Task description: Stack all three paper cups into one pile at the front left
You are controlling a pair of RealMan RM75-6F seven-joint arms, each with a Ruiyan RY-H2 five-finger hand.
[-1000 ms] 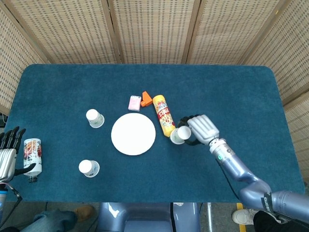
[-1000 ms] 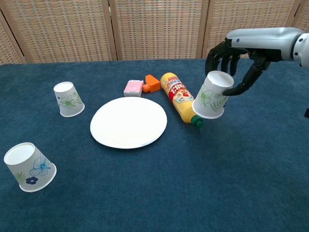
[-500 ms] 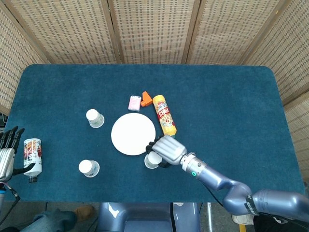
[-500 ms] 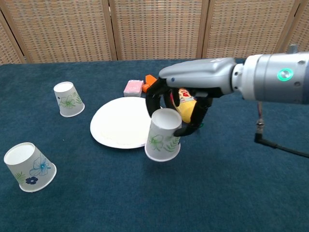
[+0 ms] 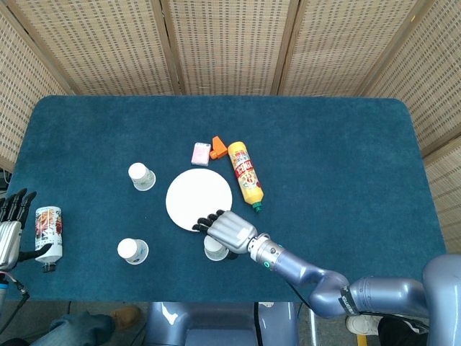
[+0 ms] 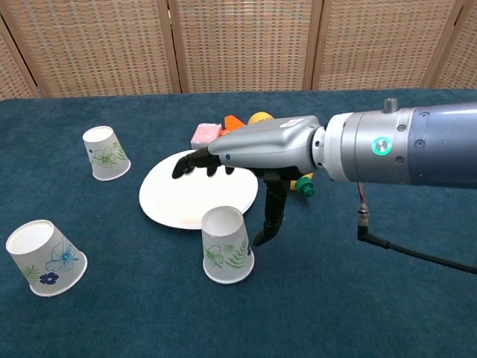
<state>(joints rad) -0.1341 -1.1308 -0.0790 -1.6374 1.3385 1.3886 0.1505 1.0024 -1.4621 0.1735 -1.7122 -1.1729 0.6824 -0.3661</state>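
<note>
Three upturned paper cups stand on the blue table. One cup (image 5: 141,175) (image 6: 106,153) is left of the plate. A second cup (image 5: 132,250) (image 6: 45,257) stands at the front left. The third cup (image 5: 213,250) (image 6: 226,253), with a green leaf print, stands just in front of the plate. My right hand (image 5: 229,231) (image 6: 246,160) hovers over this third cup with fingers spread and the thumb hanging to its right, apart from it. My left hand (image 5: 9,232) lies at the table's left edge, fingers stretched out, holding nothing.
A white plate (image 5: 199,200) (image 6: 195,190) lies mid-table. Behind it are a yellow bottle (image 5: 245,173) with a green cap (image 6: 304,186), a pink pack (image 5: 201,153) (image 6: 206,135) and an orange piece (image 5: 218,147) (image 6: 235,123). A white bottle lies beside my left hand.
My right hand carried the leaf-print cup from right of the bottle leftward and forward, set it down in front of the plate and let go. The left hand stayed put.
</note>
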